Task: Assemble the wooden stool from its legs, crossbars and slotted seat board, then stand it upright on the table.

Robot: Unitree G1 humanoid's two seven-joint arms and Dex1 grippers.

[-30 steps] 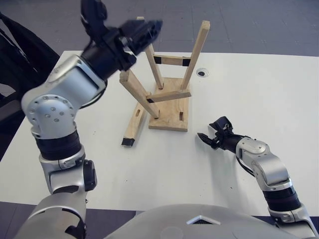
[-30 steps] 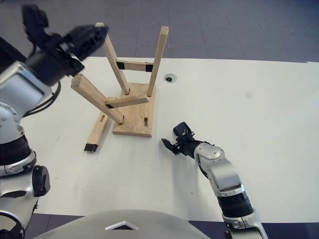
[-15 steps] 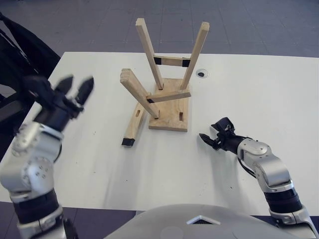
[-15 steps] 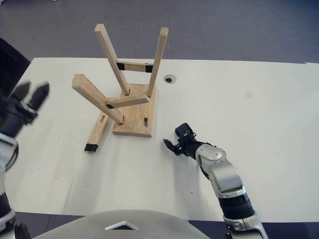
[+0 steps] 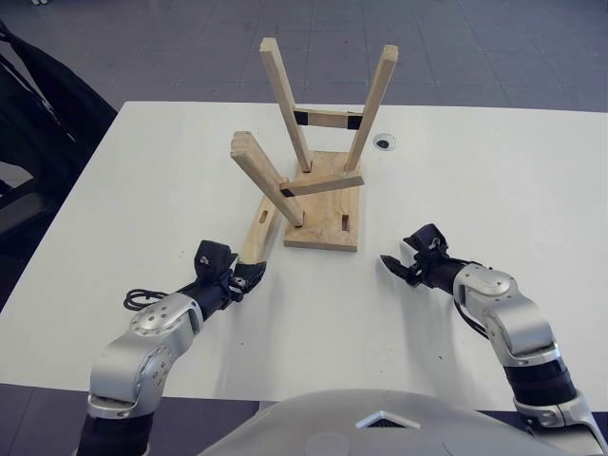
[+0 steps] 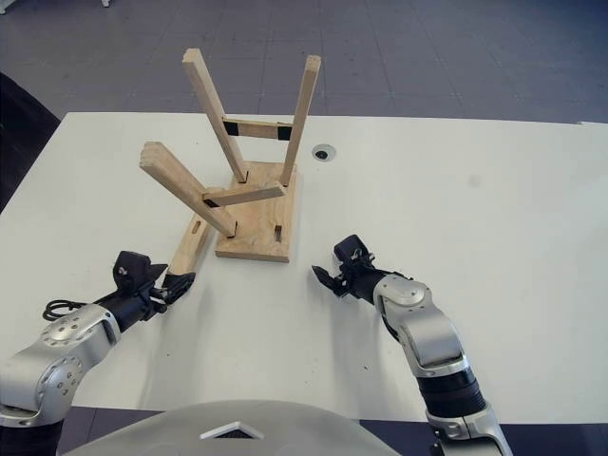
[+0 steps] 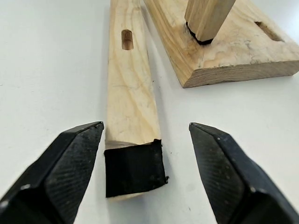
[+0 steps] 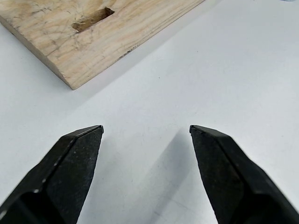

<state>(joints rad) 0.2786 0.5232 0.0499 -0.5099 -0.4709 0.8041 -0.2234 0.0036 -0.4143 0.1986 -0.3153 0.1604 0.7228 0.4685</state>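
The seat board (image 5: 328, 217) lies flat on the white table (image 5: 475, 161), around the middle and toward the far side. Three legs stand in it. Two far legs (image 5: 283, 95) point up and lean a little apart, with a crossbar (image 5: 328, 118) between them. A third leg (image 5: 256, 171) tilts strongly to the robot's left, and a second crossbar (image 5: 323, 182) goes from it to the right. The loose leg (image 5: 256, 233) lies flat on the table just beside the left edge of the board, with its black end (image 7: 133, 169) toward the robot.

The left gripper (image 5: 247, 274) is low over the table at this black end. Its fingers (image 7: 70, 161) are wide apart, one on each side of the end, and they do not touch the wood. It holds nothing.

The right gripper (image 5: 389, 266) is near the table, to the right of the board's near corner and apart from it. Its fingers (image 8: 70, 163) are also wide apart, with bare table between them. An empty slot (image 8: 93, 17) of the board is in front of it.
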